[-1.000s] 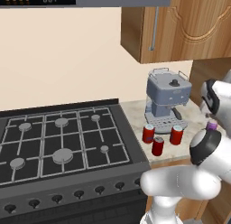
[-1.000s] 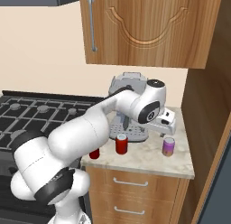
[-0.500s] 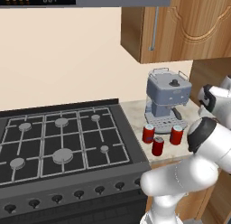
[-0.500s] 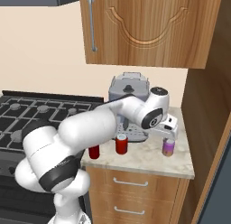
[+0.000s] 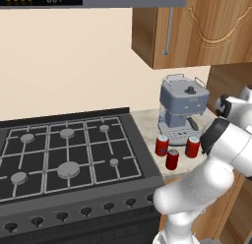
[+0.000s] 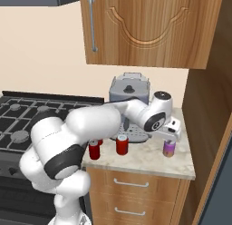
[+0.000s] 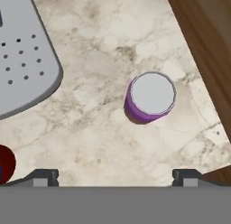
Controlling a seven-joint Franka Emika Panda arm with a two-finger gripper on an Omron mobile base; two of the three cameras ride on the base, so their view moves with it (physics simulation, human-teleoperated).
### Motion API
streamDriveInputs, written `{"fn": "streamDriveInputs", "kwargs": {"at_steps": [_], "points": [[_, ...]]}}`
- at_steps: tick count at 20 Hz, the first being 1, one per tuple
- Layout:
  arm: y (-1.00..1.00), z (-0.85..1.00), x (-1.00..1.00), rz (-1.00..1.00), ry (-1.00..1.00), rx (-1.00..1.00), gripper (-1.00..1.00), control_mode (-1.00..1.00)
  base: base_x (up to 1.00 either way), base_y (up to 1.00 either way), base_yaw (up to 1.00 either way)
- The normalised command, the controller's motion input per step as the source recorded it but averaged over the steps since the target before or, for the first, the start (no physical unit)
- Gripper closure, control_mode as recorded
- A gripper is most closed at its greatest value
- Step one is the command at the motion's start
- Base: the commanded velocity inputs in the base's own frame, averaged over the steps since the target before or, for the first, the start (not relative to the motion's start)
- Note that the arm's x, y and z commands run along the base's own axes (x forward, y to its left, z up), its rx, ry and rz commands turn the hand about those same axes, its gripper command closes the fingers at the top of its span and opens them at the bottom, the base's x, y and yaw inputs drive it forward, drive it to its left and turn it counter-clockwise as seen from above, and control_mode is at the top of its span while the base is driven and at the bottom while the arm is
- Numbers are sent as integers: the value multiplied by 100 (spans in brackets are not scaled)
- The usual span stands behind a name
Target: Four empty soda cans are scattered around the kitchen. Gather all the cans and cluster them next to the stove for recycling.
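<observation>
One purple soda can (image 7: 151, 96) stands upright on the worktop (image 7: 103, 133), seen top-on beneath the gripper (image 7: 113, 175). It is offset ahead of the jaws and toward one fingertip (image 7: 186, 175); the jaws are spread wide and empty.

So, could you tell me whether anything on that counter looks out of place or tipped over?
Nothing is tipped or spilled. The purple can stands upright but alone, apart from the three red cans clustered in front of the espresso machine. The open tool hangs over it.

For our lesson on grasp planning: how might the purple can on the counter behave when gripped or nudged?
The purple can stands upright on smooth marble, so a nudge would probably slide or tip it. Its round wall may roll once down. Being small, it is likely light and easily dented.
</observation>
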Motion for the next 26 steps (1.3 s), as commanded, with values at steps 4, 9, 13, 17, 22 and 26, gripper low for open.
{"fn": "streamDriveInputs", "kwargs": {"at_steps": [4, 9, 13, 17, 22, 26], "points": [[-18, -19, 24, 0, -3, -1, -100, -100, 0, 0, 0], [-15, -12, 17, 0, -3, -2, -100, -100, 0, 0, 0], [-20, -9, 9, 0, -1, -2, -100, -100, 0, 0, 0], [-18, -13, 11, 0, 0, -1, -100, -100, 0, 0, 0], [-3, -16, 11, 0, 0, -1, -100, -100, 0, 0, 0], [-1, -16, 3, 0, 0, 0, -100, -100, 0, 0, 0]]}}
